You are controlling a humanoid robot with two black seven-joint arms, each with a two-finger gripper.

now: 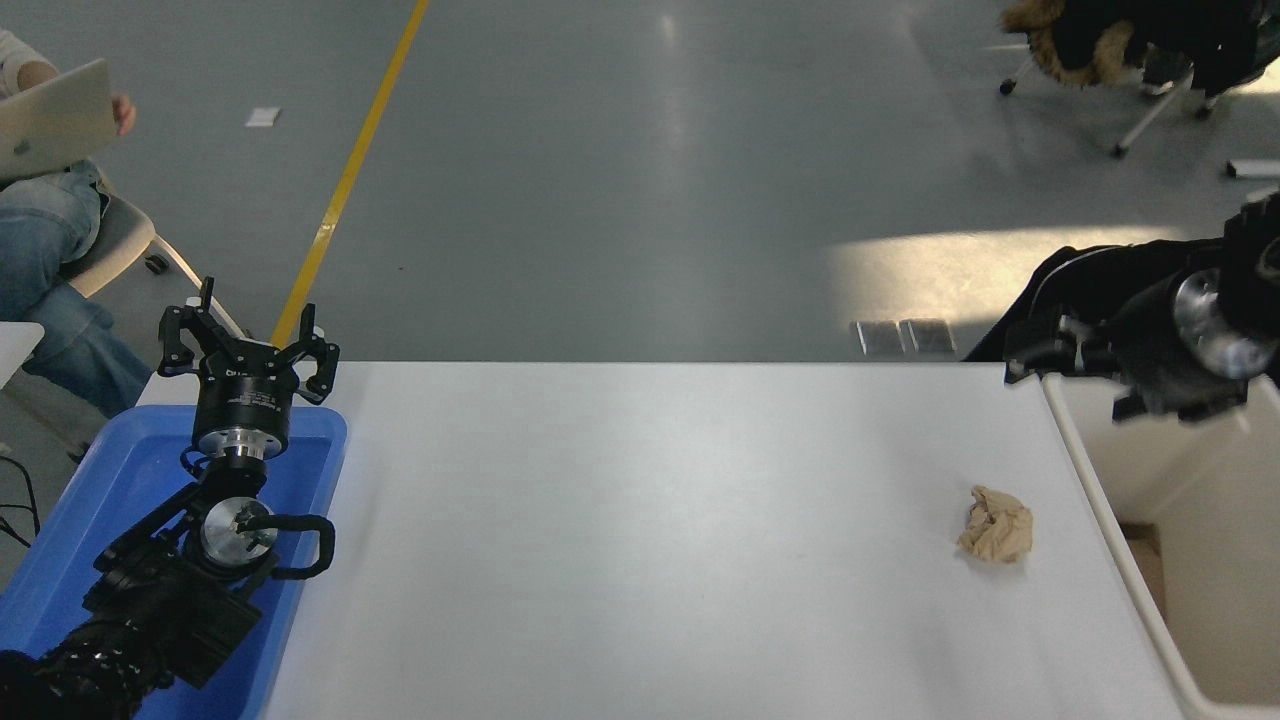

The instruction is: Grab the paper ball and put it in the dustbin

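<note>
The tan paper ball (995,525) lies on the white table (650,540) near its right edge, a short way left of the cream-white dustbin (1085,470). My right gripper (1075,385) is blurred by motion. It hangs high over the dustbin's far left corner, above and behind the ball, and looks open and empty. My left gripper (250,350) is parked open at the lower left.
A blue tray (60,560) lies under the left arm at the table's left edge. A seated person (40,230) with a laptop is at the far left. A wheeled chair (1130,50) with a dark coat stands at the top right.
</note>
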